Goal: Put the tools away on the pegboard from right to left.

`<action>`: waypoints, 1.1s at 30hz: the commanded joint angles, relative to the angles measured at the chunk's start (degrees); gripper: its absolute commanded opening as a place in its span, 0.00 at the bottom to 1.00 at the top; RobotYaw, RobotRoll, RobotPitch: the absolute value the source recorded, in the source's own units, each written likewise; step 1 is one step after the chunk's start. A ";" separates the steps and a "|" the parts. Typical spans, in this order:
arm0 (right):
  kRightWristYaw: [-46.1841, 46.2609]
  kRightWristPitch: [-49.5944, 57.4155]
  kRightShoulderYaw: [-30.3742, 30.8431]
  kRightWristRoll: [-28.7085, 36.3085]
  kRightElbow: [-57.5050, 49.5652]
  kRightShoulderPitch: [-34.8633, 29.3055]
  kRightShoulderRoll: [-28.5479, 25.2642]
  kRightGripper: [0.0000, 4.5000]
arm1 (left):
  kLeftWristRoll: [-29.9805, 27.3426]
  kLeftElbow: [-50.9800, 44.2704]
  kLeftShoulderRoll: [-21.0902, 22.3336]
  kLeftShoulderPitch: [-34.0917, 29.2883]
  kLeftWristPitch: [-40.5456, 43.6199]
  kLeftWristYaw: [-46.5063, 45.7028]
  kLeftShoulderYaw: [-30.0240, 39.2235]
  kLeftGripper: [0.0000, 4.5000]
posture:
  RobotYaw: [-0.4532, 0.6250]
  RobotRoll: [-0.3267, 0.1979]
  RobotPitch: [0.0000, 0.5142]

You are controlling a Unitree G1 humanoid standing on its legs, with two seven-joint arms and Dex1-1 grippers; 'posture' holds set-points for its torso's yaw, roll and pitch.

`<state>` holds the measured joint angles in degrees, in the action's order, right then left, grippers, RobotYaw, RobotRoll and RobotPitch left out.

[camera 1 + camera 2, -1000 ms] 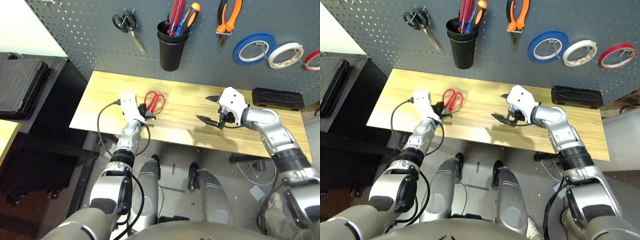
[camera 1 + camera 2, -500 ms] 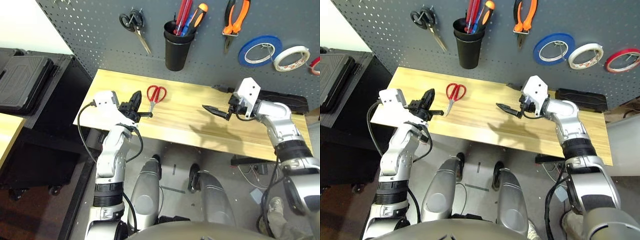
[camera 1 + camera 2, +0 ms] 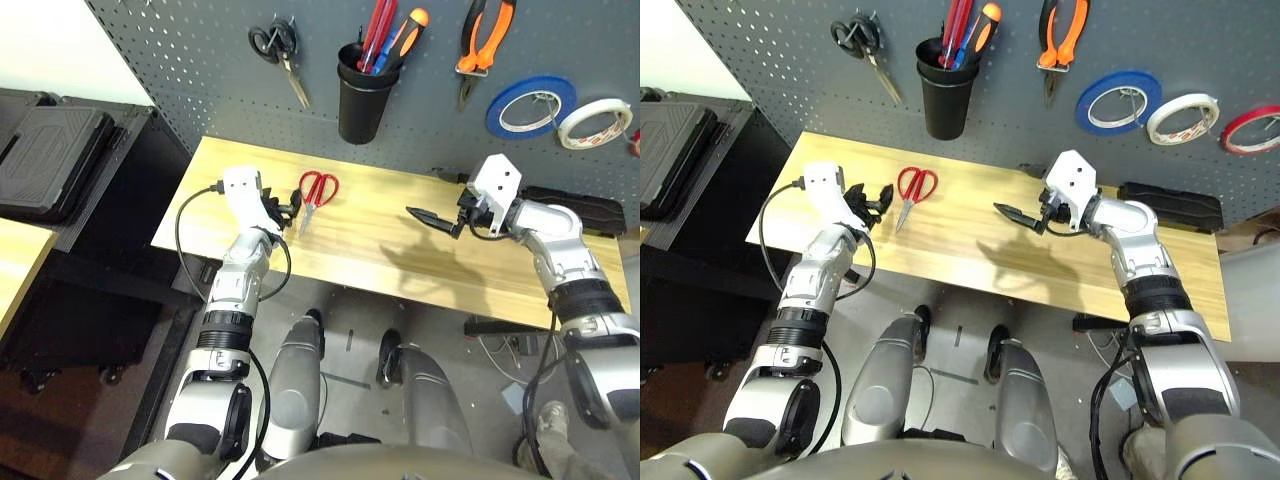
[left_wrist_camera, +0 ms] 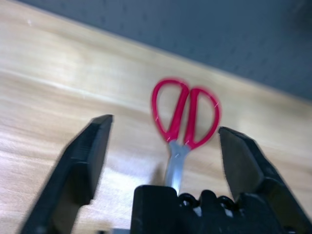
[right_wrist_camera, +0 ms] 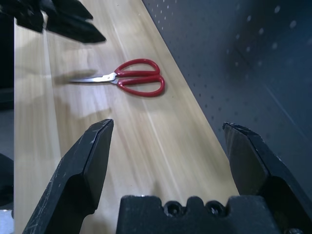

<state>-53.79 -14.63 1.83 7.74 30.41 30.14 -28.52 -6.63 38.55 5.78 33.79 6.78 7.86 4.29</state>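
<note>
Left pincer (image 4: 165, 161) wide open behind red-handled scissors (image 4: 184, 117)

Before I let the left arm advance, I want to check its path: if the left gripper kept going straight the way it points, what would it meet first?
Most likely the red-handled scissors: they lie on the table straight ahead, between the open fingers of the left gripper, blades pointing back toward it. Depth is hard to judge.

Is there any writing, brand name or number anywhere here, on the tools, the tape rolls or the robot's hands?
No readable text anywhere.
White tape roll on the dark grey pegboard: faint marks on its inner ring, too small to read.
Red-handled scissors on the wooden table: no markings visible.
</note>
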 commanded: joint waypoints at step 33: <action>0.84 8.15 2.48 -2.07 -10.97 -5.28 -2.68 1.00 | 9.01 29.82 -2.51 4.79 -2.79 -1.25 -3.95 0.07 | 0.63 0.62 0.58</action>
<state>-52.52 -6.52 3.70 6.01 19.52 26.03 -30.71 1.62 66.10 3.77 42.17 0.35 6.68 1.00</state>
